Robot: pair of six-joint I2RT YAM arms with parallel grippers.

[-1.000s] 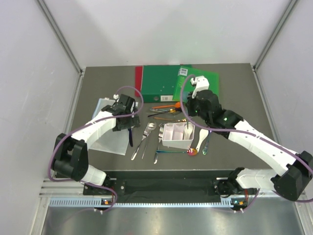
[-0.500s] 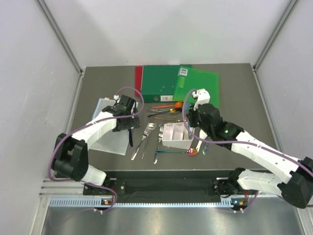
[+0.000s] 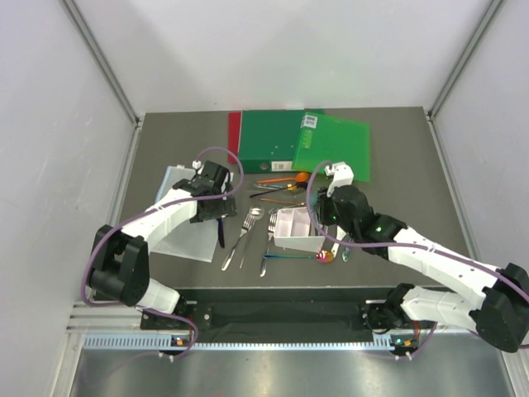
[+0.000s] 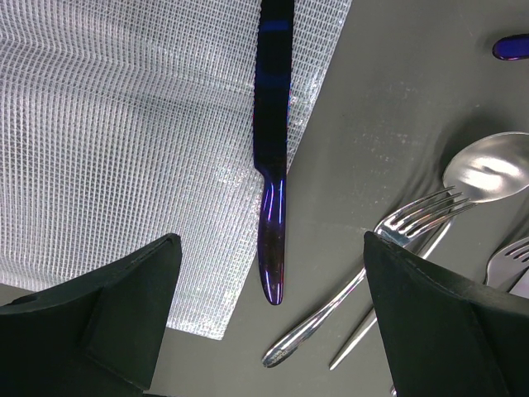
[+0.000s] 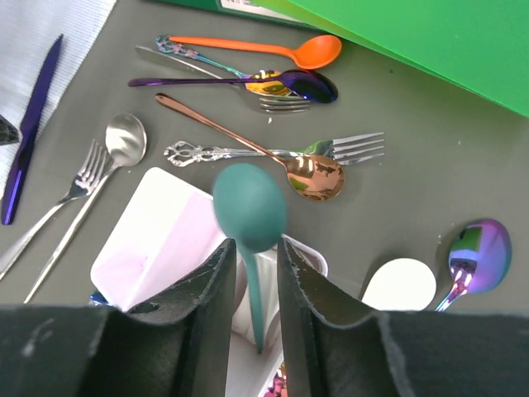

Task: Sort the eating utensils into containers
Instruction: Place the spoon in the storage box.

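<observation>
On the left, the left pincer (image 4: pixel 269 248) hangs wide open and empty over the dark blue knife (image 4: pixel 273 124), which lies half on the clear mesh sheet (image 4: pixel 124 149) and half on the desk (image 4: pixel 372 99). Just right of the knife lie a silver fork (image 4: pixel 413 219) and a silver spoon (image 4: pixel 492 169), both unsorted.

Nearer the middle sits the white bin (image 5: pixel 157 240), close to the near edge of the desk. The right pincer (image 5: pixel 256 248) is directly over it, jaws narrow. The teal spoon (image 5: pixel 250 207) stands in the gap, bowl up and handle pointing down into the bin. The handle looks thinner than the gap, so the grip seems slack. Which compartment the tip enters I cannot tell.

The step in hand appears to be dropping this spoon. To do it well, the pincer should stay centred over one compartment, clear of the divider. It should widen gently so the handle slides down rather than tipping over the wall, then lift straight up without catching the bowl.

Beyond the bin, an orange spoon (image 5: pixel 256 45), a purple spoon (image 5: pixel 306 85), a copper spoon (image 5: pixel 314 178) and an ornate fork (image 5: pixel 273 153) wait on the desk. To the right lie a white spoon (image 5: pixel 401 285) and a rainbow spoon (image 5: pixel 475 248), with the green folder (image 5: pixel 413 41) at the far side.
</observation>
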